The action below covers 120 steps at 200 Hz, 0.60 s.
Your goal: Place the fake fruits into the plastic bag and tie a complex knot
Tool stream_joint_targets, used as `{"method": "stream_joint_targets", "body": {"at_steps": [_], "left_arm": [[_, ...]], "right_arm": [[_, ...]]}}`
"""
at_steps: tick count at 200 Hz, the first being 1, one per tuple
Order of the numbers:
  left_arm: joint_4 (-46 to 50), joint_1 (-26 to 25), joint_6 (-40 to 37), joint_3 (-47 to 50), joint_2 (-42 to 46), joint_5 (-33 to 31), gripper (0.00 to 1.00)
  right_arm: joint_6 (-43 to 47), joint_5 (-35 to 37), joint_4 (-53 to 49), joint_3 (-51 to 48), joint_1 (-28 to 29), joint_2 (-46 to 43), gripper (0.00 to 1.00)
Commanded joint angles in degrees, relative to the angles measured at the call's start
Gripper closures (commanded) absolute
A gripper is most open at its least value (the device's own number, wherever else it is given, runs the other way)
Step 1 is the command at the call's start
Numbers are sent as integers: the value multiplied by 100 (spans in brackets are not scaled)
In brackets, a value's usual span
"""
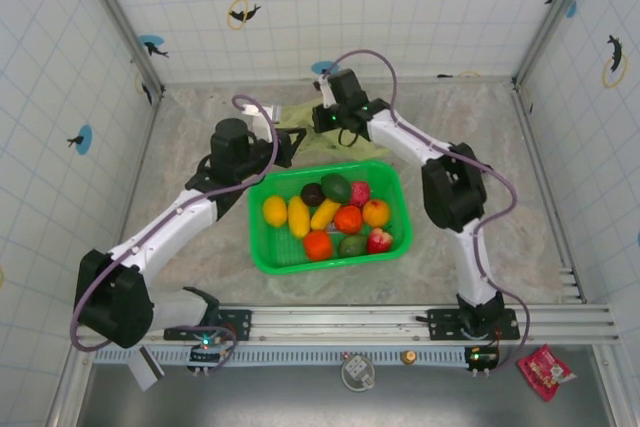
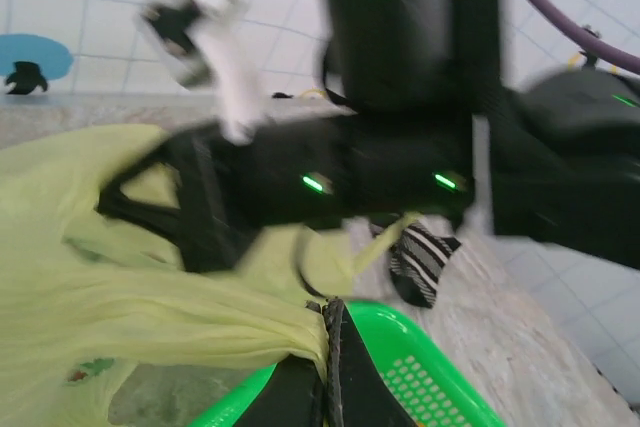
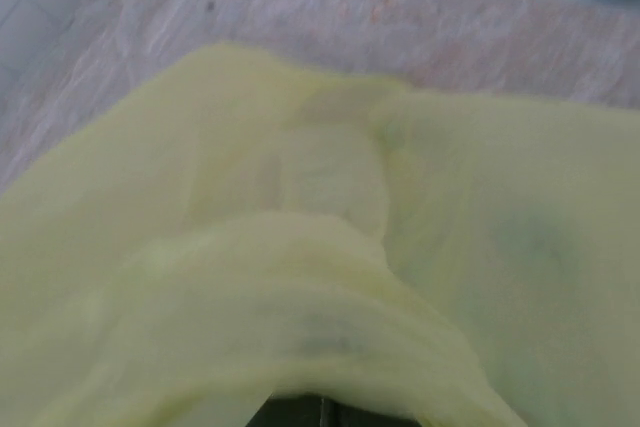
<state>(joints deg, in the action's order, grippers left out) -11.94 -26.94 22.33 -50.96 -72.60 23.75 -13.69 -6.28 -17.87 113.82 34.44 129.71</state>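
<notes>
Several fake fruits [image 1: 335,212], yellow, orange, red, green and dark brown, lie in a bright green mesh basket [image 1: 262,262] at the table's middle. Just behind the basket the pale yellow-green plastic bag [image 1: 300,115] lies crumpled. My left gripper [image 1: 293,142] is at its left part, and the left wrist view has the jaws [image 2: 328,322] shut on a bunched fold of the bag [image 2: 100,277]. My right gripper [image 1: 345,132] is over the bag's right part. In its wrist view the film [image 3: 300,247] drapes over the shut fingertips [image 3: 322,409]. The knot is out of view.
A black-and-white striped thing shows in the left wrist view beyond the basket's rim [image 2: 430,367]. The right arm's black wrist [image 2: 410,37] hangs close in front of my left gripper. Tiled walls enclose the table on three sides.
</notes>
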Motion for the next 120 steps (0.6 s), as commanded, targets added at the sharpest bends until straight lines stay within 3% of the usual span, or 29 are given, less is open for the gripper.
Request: {"method": "stream_joint_targets", "body": {"at_steps": [1, 21, 37, 57, 78, 98, 120], "left_arm": [[274, 48, -225, -284, 238, 530, 100], [446, 49, -264, -183, 463, 658, 100], [612, 48, -312, -128, 595, 900, 100], [1036, 48, -484, -273, 507, 1182, 100], [1279, 48, -623, -402, 437, 967, 100], [1307, 87, -639, -455, 370, 570, 100], [1263, 190, -618, -688, 94, 594, 100]], "right_arm": [[15, 1583, -517, 1156, -74, 436, 100], [245, 2772, 159, 974, -122, 193, 96], [453, 3056, 818, 523, -177, -210, 92], [390, 2432, 755, 658, -343, -262, 88], [446, 1944, 510, 648, -376, -324, 87], [326, 1250, 619, 60, -376, -668, 77], [110, 494, 908, -885, -380, -1182, 64]]}}
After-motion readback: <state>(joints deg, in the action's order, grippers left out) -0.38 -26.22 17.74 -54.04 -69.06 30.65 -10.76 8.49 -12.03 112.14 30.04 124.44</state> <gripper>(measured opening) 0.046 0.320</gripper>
